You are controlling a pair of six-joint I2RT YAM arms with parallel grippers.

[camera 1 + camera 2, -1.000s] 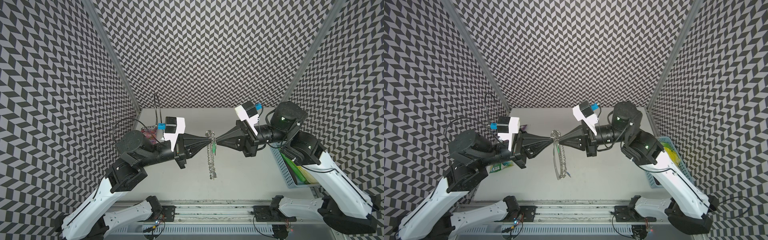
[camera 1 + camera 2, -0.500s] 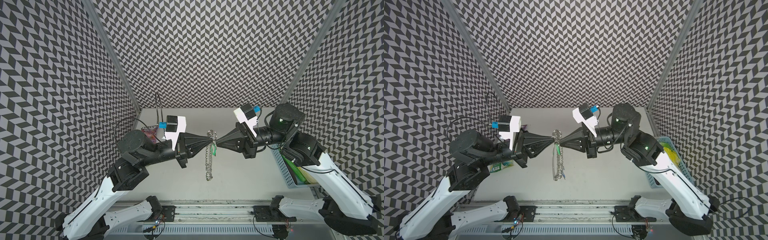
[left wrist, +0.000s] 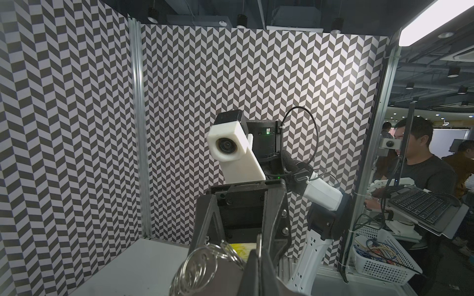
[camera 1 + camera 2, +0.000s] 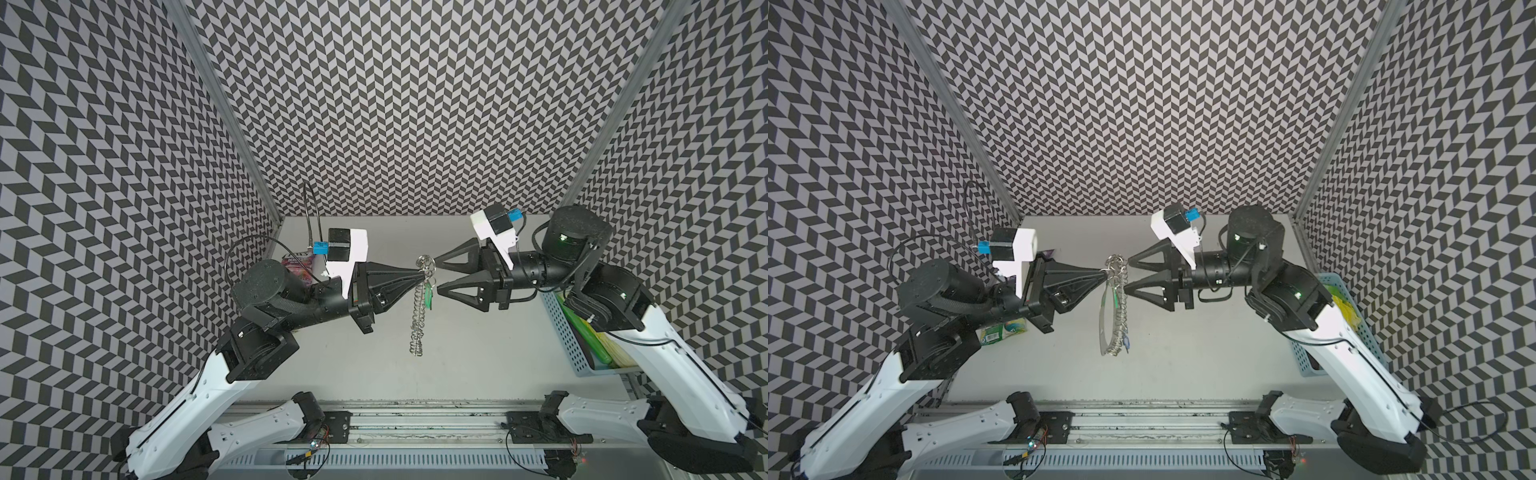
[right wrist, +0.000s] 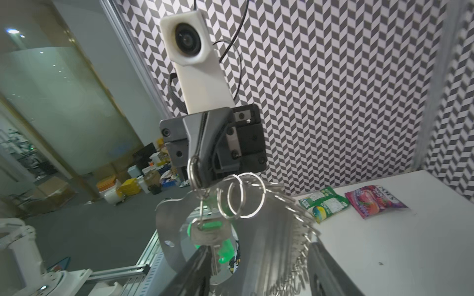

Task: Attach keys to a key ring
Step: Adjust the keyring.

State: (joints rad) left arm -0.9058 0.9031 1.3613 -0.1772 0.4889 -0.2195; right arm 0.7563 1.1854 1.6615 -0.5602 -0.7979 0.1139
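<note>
Packets lie at the far left of the table (image 4: 478, 332): a purple packet (image 4: 296, 262), and a green packet (image 4: 998, 332) nearer, partly under the left arm. The left gripper (image 4: 419, 272) reaches towards the middle with its jaws pressed fully together, pinching a wire loop at the top of the key ring (image 4: 417, 316). The key ring is held off the table at mid-scene and hangs down edge-on in both top views, its fringe of small silver loops facing right. The key (image 5: 206, 230) with its green tag (image 4: 428, 293) dangles from a loop near the top, against the plate. Just right of it, the right gripper (image 4: 440, 272) points at the key ring with its jaws spread well apart, holding nothing. Its fingertips flank the key without gripping it. A blue basket (image 4: 569, 332) sits at the right edge, with green and yellow items inside.
</note>
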